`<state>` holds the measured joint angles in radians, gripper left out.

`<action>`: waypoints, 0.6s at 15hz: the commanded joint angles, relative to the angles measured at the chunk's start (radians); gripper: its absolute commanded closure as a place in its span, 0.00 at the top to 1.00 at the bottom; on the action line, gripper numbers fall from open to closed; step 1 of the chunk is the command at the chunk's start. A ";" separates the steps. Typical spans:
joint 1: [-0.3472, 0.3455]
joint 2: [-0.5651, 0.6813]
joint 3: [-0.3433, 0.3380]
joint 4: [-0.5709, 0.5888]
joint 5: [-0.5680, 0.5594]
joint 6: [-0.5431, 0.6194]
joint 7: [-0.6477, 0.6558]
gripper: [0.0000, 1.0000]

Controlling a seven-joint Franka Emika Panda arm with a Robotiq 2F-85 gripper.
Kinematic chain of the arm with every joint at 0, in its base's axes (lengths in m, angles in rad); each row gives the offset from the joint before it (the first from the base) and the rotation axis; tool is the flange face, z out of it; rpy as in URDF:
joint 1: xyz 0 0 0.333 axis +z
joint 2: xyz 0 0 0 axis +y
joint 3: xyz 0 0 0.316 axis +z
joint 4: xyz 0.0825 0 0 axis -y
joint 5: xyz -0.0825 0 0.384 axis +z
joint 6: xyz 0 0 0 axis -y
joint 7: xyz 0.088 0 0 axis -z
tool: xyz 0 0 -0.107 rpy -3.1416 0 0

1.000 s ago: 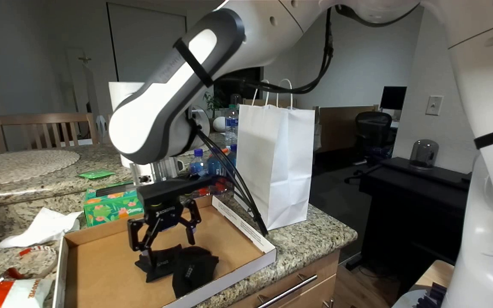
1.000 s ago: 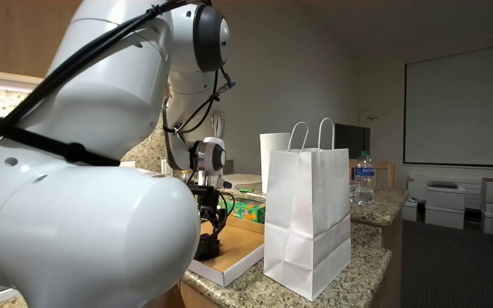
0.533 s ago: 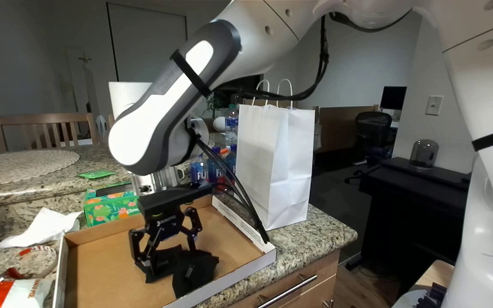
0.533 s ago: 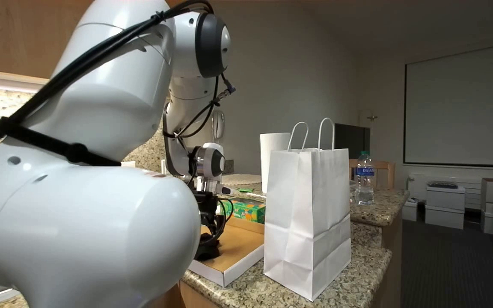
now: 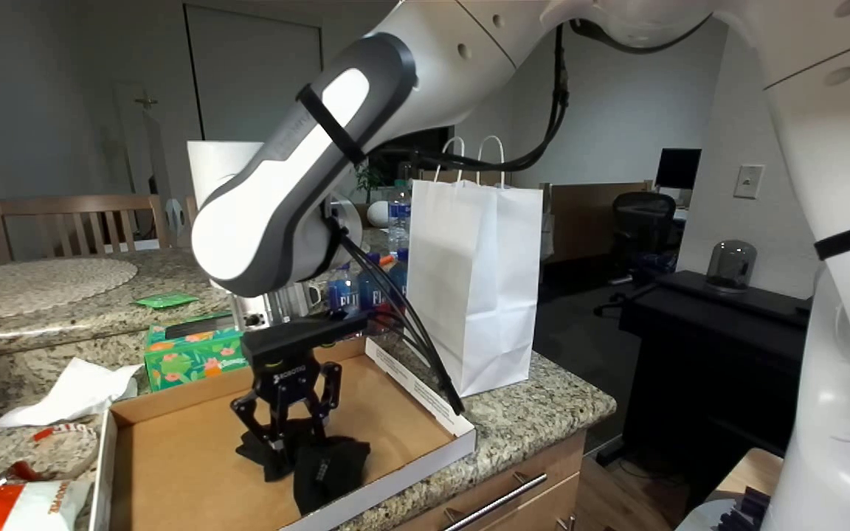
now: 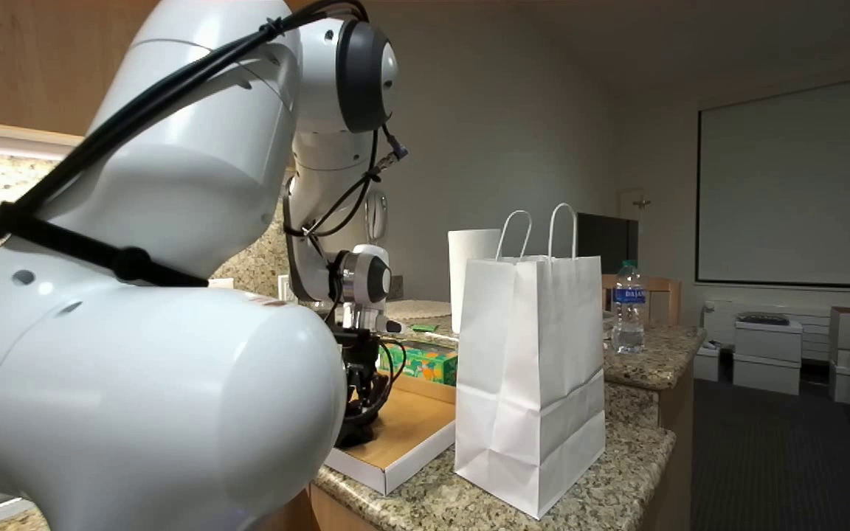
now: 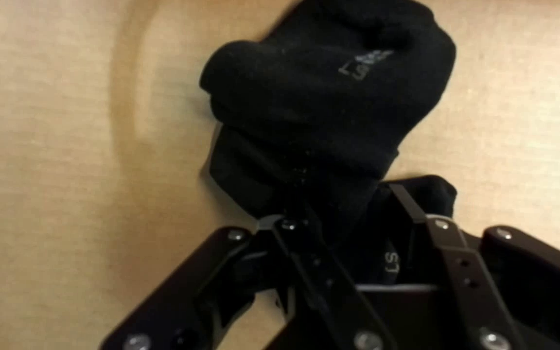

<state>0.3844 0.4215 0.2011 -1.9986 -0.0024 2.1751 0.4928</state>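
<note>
While the gripper [image 5: 299, 440] hangs down inside a shallow cardboard tray [image 5: 174, 464], its jaws stand partway apart, astride a fold of black lettered cloth [image 5: 271, 470]. Black fingers [image 7: 409, 204] against black fabric show poorly in the wrist view, so I cannot tell whether they pinch the fold or merely flank it. A second black cloth [image 5: 333, 472], bunched and also marked with pale print, lies against the first. As for progress, the gripper is down at the cloth, which looks like an early part of the work; a sure hold is not yet evident, and both pieces rest on the tray's floor.

The tray's low walls surround the gripper, and a green floral tissue box [image 5: 189, 361] stands just beyond one of them. A tall white paper bag [image 5: 502, 287] stands close beside the tray on the granite counter [image 5: 565, 402], with Fiji water bottles [image 5: 344, 293] near it. Well apart from the bag, a crumpled tissue [image 5: 78, 394] and a red-and-white packet [image 5: 30, 507] lie across the tray from it. In an exterior view, the robot's own arm [image 6: 159, 398] hides part of the tray and the cloths.
</note>
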 commanded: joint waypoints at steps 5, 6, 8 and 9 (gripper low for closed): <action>0.000 -0.037 -0.031 -0.021 -0.002 0.016 0.025 0.08; -0.002 -0.037 -0.034 -0.015 -0.003 0.003 0.021 0.11; -0.005 -0.042 -0.039 -0.008 -0.003 -0.011 0.015 0.10; -0.007 -0.046 -0.040 -0.006 -0.002 -0.015 0.011 0.11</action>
<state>0.3831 0.4076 0.1650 -1.9939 -0.0025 2.1749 0.4949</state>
